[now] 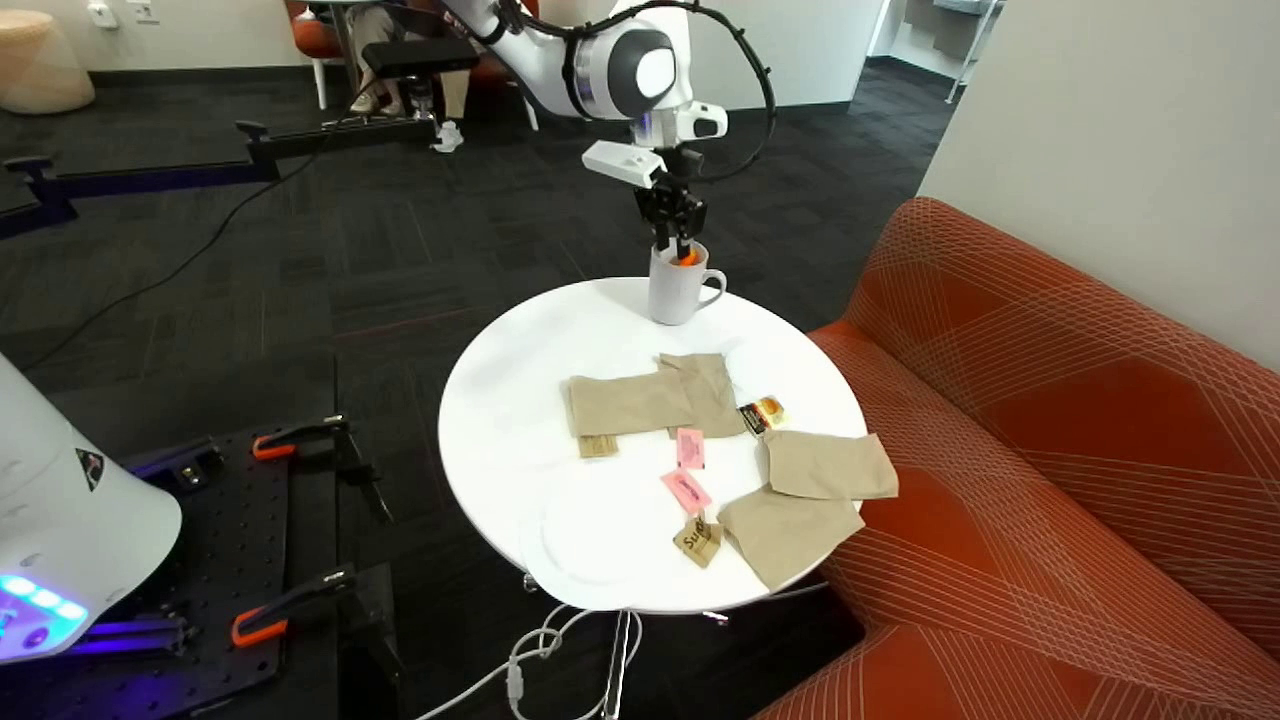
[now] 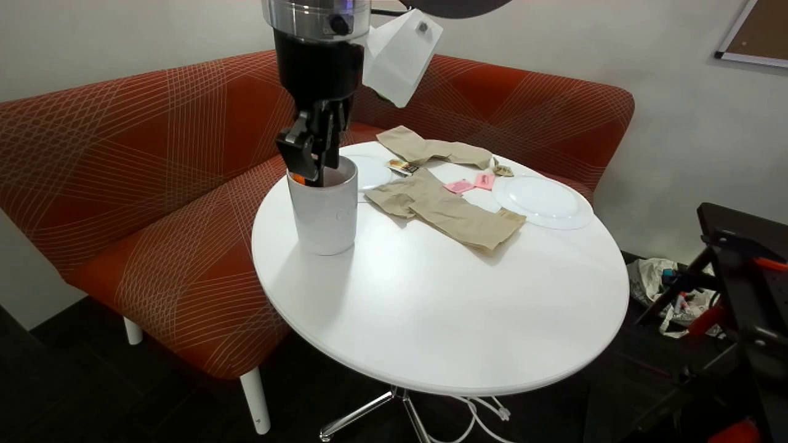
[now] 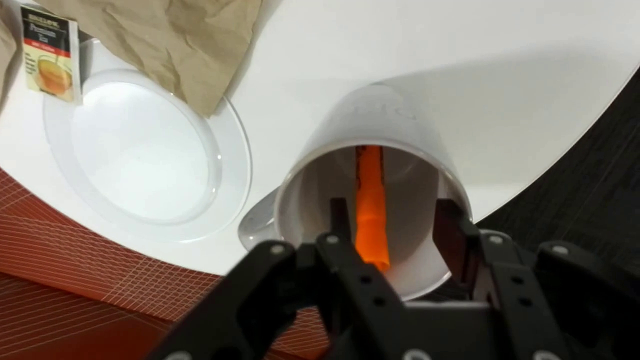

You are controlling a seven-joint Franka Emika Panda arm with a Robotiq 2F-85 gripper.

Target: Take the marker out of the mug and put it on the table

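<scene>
The white mug (image 1: 672,295) stands upright near the edge of the round white table (image 1: 500,400); it also shows in an exterior view (image 2: 326,221) and in the wrist view (image 3: 370,115). The orange marker (image 3: 371,200) leans inside the mug; only its upper end shows in both exterior views (image 1: 688,258) (image 2: 298,179). My gripper (image 3: 393,210) is open and points down at the mug's mouth. Its fingertips are at or just inside the rim. The marker lies between the fingers in the wrist view, closer to the left finger, with a gap to the right one.
Brown paper napkins (image 1: 630,405), pink packets (image 1: 688,490), a tea packet (image 3: 50,60) and clear plates (image 2: 578,215) (image 3: 235,150) lie on the table. The mug's handle (image 1: 717,287) sticks out toward the orange-red sofa (image 1: 1000,450), which borders the table.
</scene>
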